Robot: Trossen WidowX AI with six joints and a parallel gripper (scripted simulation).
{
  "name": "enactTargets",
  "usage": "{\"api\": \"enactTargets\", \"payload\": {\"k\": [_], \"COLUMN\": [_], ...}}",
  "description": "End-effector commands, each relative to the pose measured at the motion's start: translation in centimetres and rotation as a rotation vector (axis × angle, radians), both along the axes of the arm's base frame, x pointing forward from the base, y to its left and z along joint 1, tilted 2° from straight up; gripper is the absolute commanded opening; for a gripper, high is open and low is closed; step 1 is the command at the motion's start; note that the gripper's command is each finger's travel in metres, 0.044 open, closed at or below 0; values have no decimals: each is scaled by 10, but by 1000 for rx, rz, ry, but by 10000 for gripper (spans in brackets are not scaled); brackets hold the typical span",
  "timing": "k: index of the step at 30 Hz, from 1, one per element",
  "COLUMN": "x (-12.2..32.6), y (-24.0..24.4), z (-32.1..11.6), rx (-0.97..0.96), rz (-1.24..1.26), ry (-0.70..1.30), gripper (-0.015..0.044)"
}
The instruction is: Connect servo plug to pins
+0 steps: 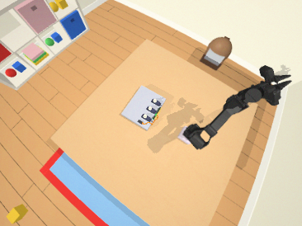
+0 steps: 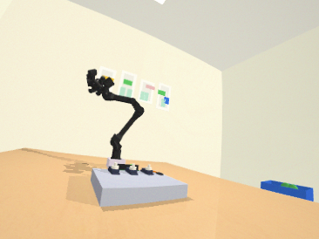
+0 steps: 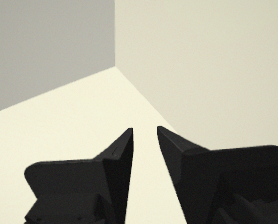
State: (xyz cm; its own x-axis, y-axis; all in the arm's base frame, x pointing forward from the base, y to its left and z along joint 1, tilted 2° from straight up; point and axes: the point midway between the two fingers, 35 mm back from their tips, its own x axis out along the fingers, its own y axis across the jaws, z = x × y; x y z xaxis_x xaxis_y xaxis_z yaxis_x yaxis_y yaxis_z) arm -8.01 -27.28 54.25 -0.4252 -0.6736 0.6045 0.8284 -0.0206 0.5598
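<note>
The pale grey holder (image 1: 135,103) (image 2: 139,194) lies on the table. Several dark parts sit on it, three with white tops. An orange lead (image 1: 154,118) runs along its edge in the top view. A small dark piece (image 1: 140,122) (image 2: 159,174) at the holder's corner may be the plug, but it is too small to be sure. The pins, coloured band and dot cannot be made out. My gripper (image 1: 290,78) (image 3: 145,131) is partly open and empty, raised high and far from the holder, pointing away toward the walls. The holder is not in the wrist view.
The arm's base (image 1: 199,137) stands on the table (image 1: 95,124), with a pale block (image 1: 183,135) under it. A brown round-topped object (image 1: 219,48) stands beyond the table edge. Shelves are at upper left, and a red-edged blue mat (image 1: 91,187) is at lower left.
</note>
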Motion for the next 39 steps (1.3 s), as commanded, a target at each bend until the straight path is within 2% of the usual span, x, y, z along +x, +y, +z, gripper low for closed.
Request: {"api": "enactTargets", "payload": {"k": [1, 20, 39], "x": [26, 157, 289], "y": [-10, -19, 42], "z": [-10, -55, -108], "rx": [43, 200, 284], "rz": [88, 495, 937], "ry": [23, 196, 457], "gripper": [115, 115, 115]}}
